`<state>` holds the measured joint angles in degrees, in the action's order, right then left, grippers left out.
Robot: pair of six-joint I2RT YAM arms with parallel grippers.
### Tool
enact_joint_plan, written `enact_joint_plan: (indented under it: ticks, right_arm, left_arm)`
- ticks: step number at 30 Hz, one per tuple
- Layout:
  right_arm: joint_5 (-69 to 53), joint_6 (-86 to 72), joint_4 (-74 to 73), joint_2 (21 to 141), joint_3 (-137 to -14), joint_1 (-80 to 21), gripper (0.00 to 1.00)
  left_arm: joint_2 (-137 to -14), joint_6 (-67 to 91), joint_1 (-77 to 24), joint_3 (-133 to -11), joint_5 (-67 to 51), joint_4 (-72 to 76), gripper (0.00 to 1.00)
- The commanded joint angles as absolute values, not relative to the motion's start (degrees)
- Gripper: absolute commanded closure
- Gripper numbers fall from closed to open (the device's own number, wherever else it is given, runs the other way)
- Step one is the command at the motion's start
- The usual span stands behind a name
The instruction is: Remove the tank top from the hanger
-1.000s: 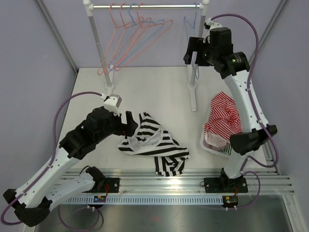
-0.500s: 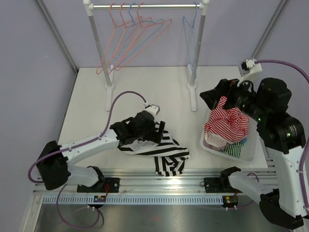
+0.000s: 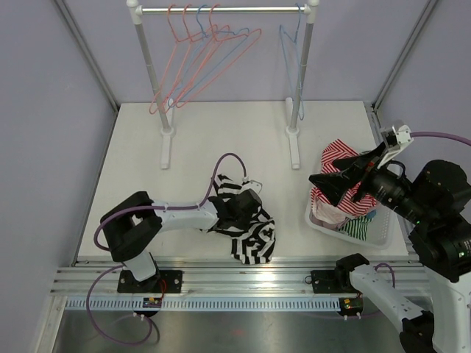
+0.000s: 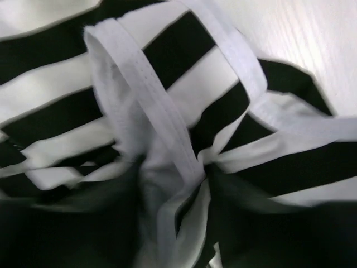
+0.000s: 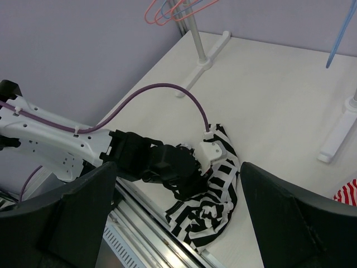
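Lying crumpled on the table (image 3: pixel 221 140) near its front edge, well apart from the hangers (image 3: pixel 206 51) on the rail, the striped tank top (image 3: pixel 254 235) is looking light, limp and quick to bunch; the white bound strap (image 4: pixel 167 134) is offering the firmest hold, I judge. Left gripper (image 3: pixel 239 209) is pressing into the cloth, jaws hidden, state not determinable; right gripper (image 3: pixel 324 187) is hovering above the laundry basket (image 3: pixel 368 235), fingers spread wide. No label or writing is showing.

Left gripper (image 3: pixel 239 209) sits low; right gripper (image 3: pixel 324 188) raised, jaws apart.
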<state>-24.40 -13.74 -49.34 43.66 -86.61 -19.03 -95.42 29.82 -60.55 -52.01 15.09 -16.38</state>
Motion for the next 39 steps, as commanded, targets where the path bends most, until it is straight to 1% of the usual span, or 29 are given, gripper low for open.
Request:
enact_joint_plan:
  ticks: [1, 2, 6, 7, 11, 14, 16, 20, 23, 25, 27, 28, 29, 31, 32, 34, 35, 36, 39]
  right_arm:
    - [-26.99, -14.50, -47.37, 42.11, -86.84, -19.16, 0.00]
    - [-26.29, -14.33, -47.55, 41.93, -86.92, -19.25, 0.01]
    - [-23.56, -13.54, -50.09, 41.13, -89.02, -19.25, 0.00]
    - [-22.77, -13.27, -50.53, 40.96, -89.38, -19.25, 0.00]
    - [-14.88, -12.92, -53.17, 40.34, -91.49, -19.16, 0.01]
    - [-8.19, -13.80, -54.67, 39.64, -93.16, -19.16, 0.01]
    - [-4.77, -14.50, -55.11, 39.11, -94.48, -19.25, 0.00]
    - [0.52, -15.20, -55.98, 38.06, -97.03, -19.16, 0.01]
    - [4.13, -15.12, -56.34, 37.09, -99.31, -19.25, 0.01]
    - [4.48, -15.03, -56.77, 37.09, -101.07, -19.25, 0.00]
    - [4.57, -14.86, -57.48, 37.35, -102.47, -19.16, 0.01]
    - [5.09, -14.94, -57.74, 37.44, -102.92, -19.25, 0.00]
    - [5.45, -14.94, -58.18, 37.53, -103.27, -19.25, 0.00]
    - [6.06, -15.29, -58.27, 37.00, -104.15, -19.25, 0.01]
    - [6.15, -15.38, -57.92, 36.57, -104.24, -19.16, 0.01]
    - [5.89, -15.56, -57.57, 35.60, -104.50, -19.25, 0.01]
    - [5.89, -15.64, -57.92, 35.42, -104.68, -19.16, 0.00]
    - [5.63, -15.56, -58.18, 35.16, -105.11, -19.16, 0.01]
    - [4.49, -15.91, -59.24, 34.72, -104.86, -19.25, 0.01]
  left_arm:
    - [-97.21, 32.60, -60.91, -50.10, 16.00, -13.71, 0.83]
    - [-96.42, 32.69, -60.91, -49.75, 16.43, -13.71, 1.00]
    - [-89.23, 32.96, -60.91, -50.27, 17.49, -15.99, 1.00]
    - [-84.95, 32.70, -60.91, -50.71, 17.40, -16.61, 1.00]
    - [-75.09, 31.56, -61.61, -54.74, 17.23, -18.45, 1.00]
    - [-71.82, 29.45, -62.40, -60.63, 14.69, -19.33, 1.00]
    - [-72.24, 27.43, -62.93, -66.95, 12.50, -20.56, 1.00]
    - [-76.37, 25.05, -64.33, -78.11, 7.22, -21.09, 1.00]
    - [-82.95, 23.12, -65.74, -88.57, 4.57, -21.35, 1.00]
    - [-89.01, 21.80, -66.00, -94.62, 3.43, -21.97, 1.00]
    - [-92.97, 20.66, -66.09, -103.59, 2.55, -21.62, 1.00]
    - [-97.69, 20.65, -66.09, -106.67, 2.81, -21.80, 1.00]
    - [-100.17, 20.48, -66.01, -113.92, 2.55, -22.14, 1.00]
    - [-108.49, 19.51, -66.01, -120.90, 1.94, -23.11, 1.00]
    - [-111.59, 19.42, -66.09, -127.20, 1.59, -23.03, 1.00]
    - [-116.61, 18.81, -66.01, -132.42, 1.14, -21.71, 1.00]
    - [-121.94, 18.98, -65.92, -134.80, 1.23, -21.62, 1.00]
    - [-124.17, 19.25, -65.83, -138.30, 0.97, -20.58, 1.00]
    - [-131.46, 20.82, -65.04, -138.52, -3.59, -14.18, 1.00]
